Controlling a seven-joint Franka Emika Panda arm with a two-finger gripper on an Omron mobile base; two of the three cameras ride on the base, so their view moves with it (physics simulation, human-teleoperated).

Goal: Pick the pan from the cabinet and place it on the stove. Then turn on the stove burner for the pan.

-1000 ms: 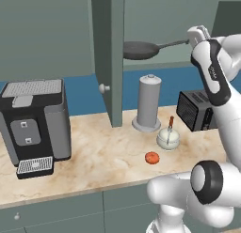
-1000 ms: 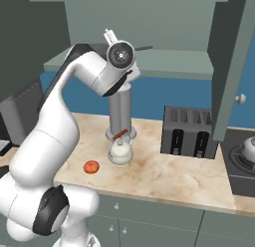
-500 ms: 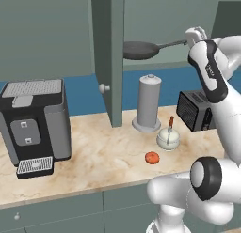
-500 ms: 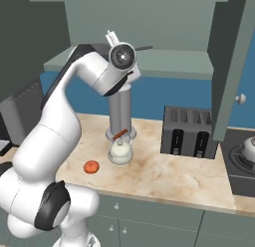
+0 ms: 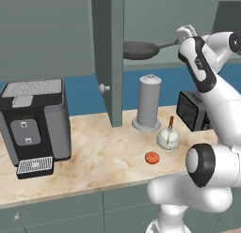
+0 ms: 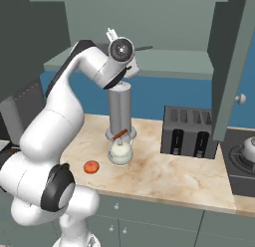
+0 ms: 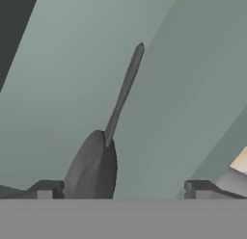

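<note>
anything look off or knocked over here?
Nothing stands out. The pan sits flat on the open cabinet's shelf, and the gripper is next to it with jaws open. The toaster and coffee machine stand upright on the counter; no spills.

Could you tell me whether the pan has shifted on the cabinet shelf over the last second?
No. The pan sits just right of the open cabinet door, as before.
</note>
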